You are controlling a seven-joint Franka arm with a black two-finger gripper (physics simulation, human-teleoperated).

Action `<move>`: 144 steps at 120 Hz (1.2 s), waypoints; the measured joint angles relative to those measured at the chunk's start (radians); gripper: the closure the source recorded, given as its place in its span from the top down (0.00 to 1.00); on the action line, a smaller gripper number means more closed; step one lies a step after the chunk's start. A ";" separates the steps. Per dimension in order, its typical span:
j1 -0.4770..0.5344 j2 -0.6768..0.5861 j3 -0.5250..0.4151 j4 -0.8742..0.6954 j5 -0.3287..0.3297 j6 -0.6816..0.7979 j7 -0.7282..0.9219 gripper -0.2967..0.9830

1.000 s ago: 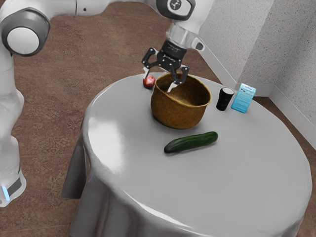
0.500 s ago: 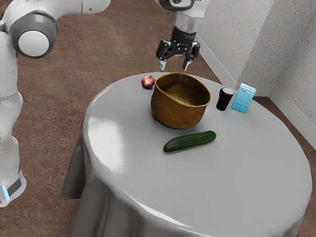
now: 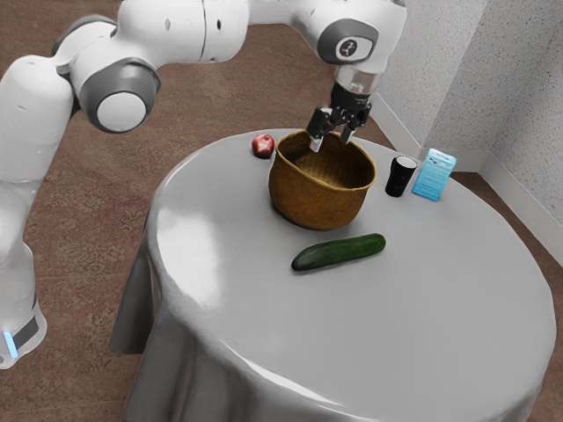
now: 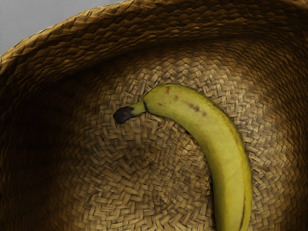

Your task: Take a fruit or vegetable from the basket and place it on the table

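The gripper (image 3: 332, 140), its fingers spread at the woven basket's (image 3: 315, 200) rim, could snag that wall if lowered off-centre, or roll the banana (image 4: 216, 137) lying inside by closing askew on its curve.

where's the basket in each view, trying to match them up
Exterior view: the basket stands upright toward the far side of the grey table, between the apple and the black cup, with the cucumber nearer the camera.
Wrist view: seen from above, its woven wall curving around the banana.
Shared landmark: the grey table, visible just outside the basket's rim in both.
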 joint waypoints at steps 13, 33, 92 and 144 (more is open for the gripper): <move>0.017 0.022 0.000 -0.006 -0.021 0.026 -0.015 0.77; 0.020 0.004 0.001 -0.087 -0.046 0.084 -0.029 0.77; 0.082 0.036 0.000 -0.097 -0.046 0.157 0.096 0.77; 0.105 0.121 -0.031 -0.096 -0.053 0.270 0.296 0.77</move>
